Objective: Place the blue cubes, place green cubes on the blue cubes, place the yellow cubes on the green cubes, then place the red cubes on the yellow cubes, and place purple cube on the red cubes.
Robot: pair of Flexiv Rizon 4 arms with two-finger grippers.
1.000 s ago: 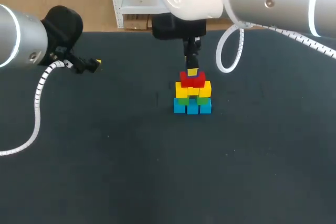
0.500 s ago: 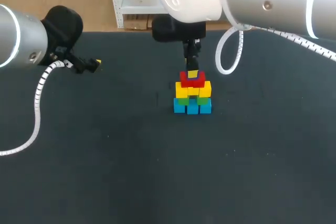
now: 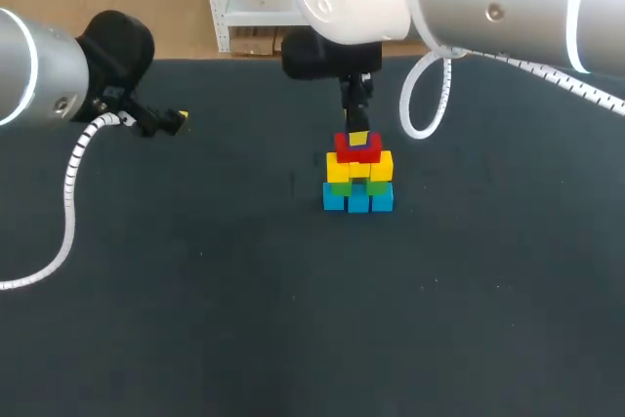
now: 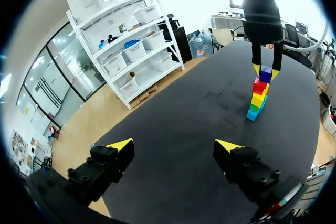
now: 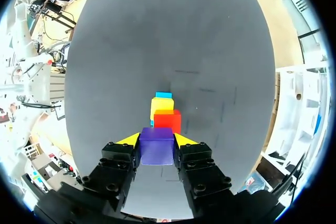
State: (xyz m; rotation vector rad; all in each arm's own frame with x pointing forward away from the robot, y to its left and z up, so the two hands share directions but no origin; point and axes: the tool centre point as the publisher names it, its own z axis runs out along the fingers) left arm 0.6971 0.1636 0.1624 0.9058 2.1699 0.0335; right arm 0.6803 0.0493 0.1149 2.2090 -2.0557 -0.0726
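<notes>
The dark table (image 3: 195,319) carries the stack (image 3: 357,175) toward the middle of its far edge: blue cubes (image 3: 357,200) at the base, then green cubes (image 3: 377,186), yellow cubes (image 3: 358,167) and red cubes (image 3: 357,148). My left gripper (image 4: 174,146) hangs wide open near the far left corner. My right gripper (image 5: 157,141) clamps the purple cube (image 5: 156,147) directly over the red cubes.

The tabletop (image 3: 195,319) is covered in a dark, matt, finely textured surface. The cubes (image 3: 357,171), the purple cube (image 5: 156,145) included, are finished in smooth, evenly coloured faces with a dull sheen; plastic cannot be told from painted wood. The left arm (image 3: 29,65) and right arm (image 3: 508,7) are clad in satin silver-grey shells like metal, with one right joint capped in glossy white, and the fingers (image 5: 118,169) are made of matt black plastic with yellow tips.
</notes>
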